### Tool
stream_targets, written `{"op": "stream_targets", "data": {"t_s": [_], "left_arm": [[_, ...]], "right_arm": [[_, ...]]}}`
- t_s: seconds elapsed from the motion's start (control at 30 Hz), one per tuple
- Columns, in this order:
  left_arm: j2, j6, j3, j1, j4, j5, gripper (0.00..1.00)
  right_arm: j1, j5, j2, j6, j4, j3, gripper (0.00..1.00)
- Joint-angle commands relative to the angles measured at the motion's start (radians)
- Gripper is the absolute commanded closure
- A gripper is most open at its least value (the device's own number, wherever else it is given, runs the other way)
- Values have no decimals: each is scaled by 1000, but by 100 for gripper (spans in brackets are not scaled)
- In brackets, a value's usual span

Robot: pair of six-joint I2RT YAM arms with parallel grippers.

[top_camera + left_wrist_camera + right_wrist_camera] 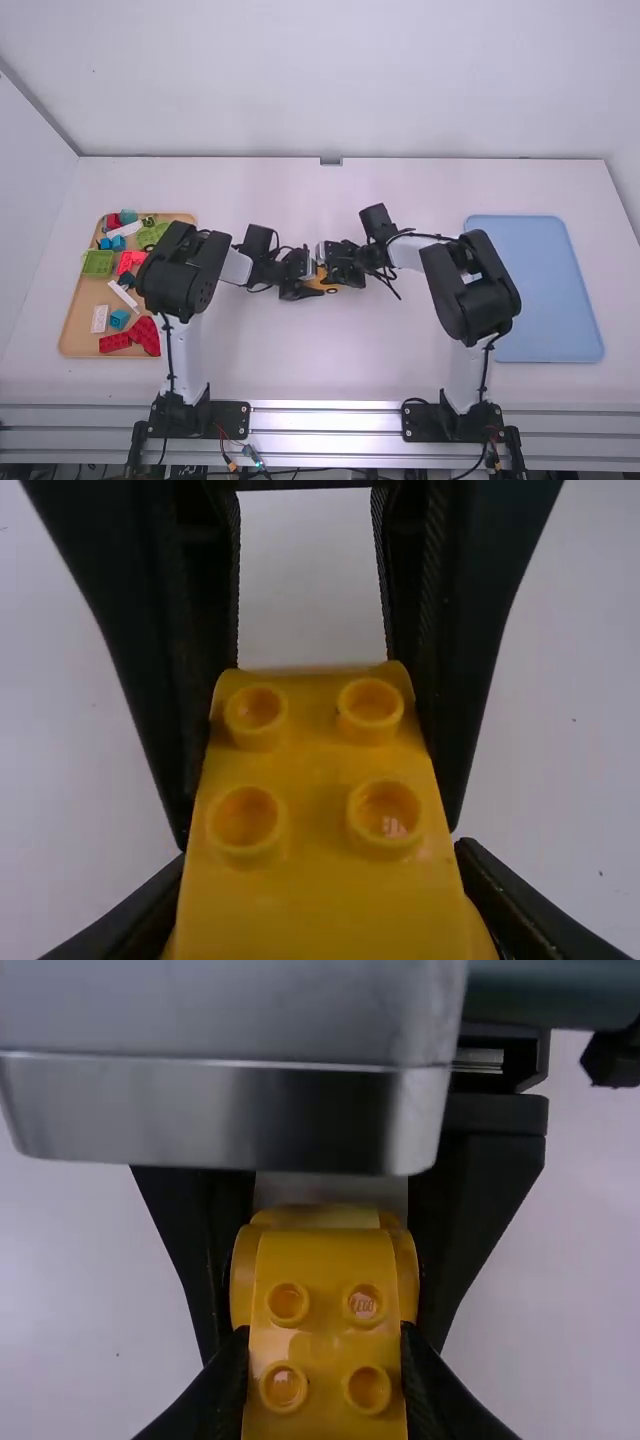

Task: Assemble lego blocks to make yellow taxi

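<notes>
Near the middle of the table in the high view, my left gripper [303, 281] and my right gripper [336, 266] meet at a yellow-orange lego body [320, 276]. A small dark ring, possibly a wheel, shows at its lower side. In the left wrist view, my left gripper [322, 885] is shut on the yellow body [312, 765], whose studs face the camera, while the right gripper's fingers flank its far part. My right gripper [324, 1365] is shut on the same body [325, 1295] in the right wrist view, with the left gripper's fingers beyond. The fingers cover its sides.
A wooden tray [72, 345] at the left holds several red, green, blue, teal and white blocks, partly beneath the left arm. At the right lies a light blue tray [550, 290], beside the right arm's elbow.
</notes>
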Motion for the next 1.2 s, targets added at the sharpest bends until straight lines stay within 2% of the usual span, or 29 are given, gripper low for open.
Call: {"op": "stream_targets", "data": {"t_s": [0.0, 0.33, 0.7, 0.97, 1.17], "left_arm": [[27, -26, -20, -22, -29, -87, 90], [27, -26, -20, -21, -29, -86, 91], [27, -26, -20, -21, -29, -87, 91], [27, -26, -20, -21, -29, -86, 91], [27, -25, -20, -22, -29, -87, 91]], "right_arm": [[23, 253, 82, -3, -30, -45, 100], [23, 281, 82, 28, -26, -45, 100], [23, 151, 82, 27, -16, -21, 99], [21, 93, 79, 32, -22, 3, 83], [20, 69, 55, 27, -30, 1, 78]]}}
